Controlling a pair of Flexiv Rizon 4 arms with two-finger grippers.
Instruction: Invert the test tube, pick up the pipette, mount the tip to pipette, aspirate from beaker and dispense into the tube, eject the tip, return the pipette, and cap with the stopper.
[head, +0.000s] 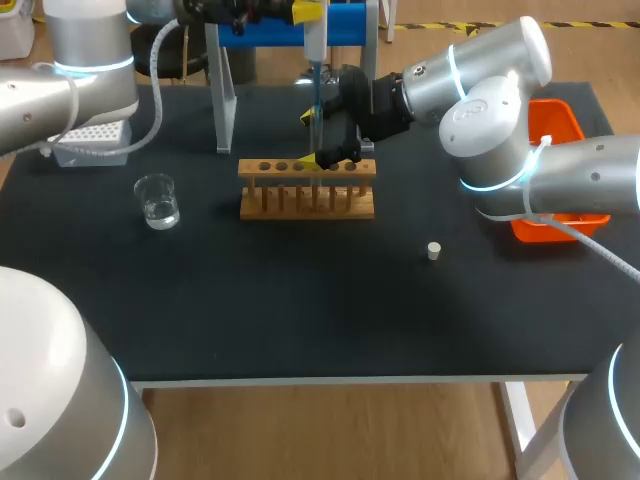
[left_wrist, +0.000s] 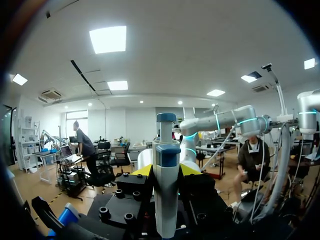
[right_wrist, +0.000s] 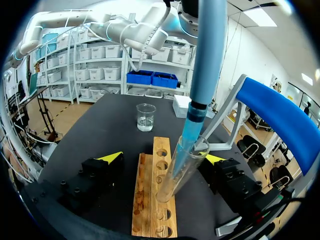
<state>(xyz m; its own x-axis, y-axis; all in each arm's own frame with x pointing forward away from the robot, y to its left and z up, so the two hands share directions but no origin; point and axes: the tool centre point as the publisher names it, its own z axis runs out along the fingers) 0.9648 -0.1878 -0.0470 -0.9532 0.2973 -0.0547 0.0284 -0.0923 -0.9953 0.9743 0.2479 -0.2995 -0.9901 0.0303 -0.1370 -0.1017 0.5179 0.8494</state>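
Dispensing looks to be the step in hand. The left hand (left_wrist: 166, 170) is closed on the pipette (right_wrist: 206, 50), yellow tips pressed to either side of its body. It holds the pipette upright, probably so the blue tip (right_wrist: 189, 137) drops straight into the mouth of the test tube (right_wrist: 186, 167).

The tube stands open end up in a hole of the wooden rack (right_wrist: 147, 210), at the middle of the table nearer its far edge. The right hand (right_wrist: 164, 157) straddles the rack with fingers spread wide. One is just beside the tube and the other well off, so it grips nothing; I judge it is waiting there to steady the tube.

The beaker (head: 158, 200) stands toward the left edge. The stopper (head: 434, 250) lies between rack and near right corner, not yet used.
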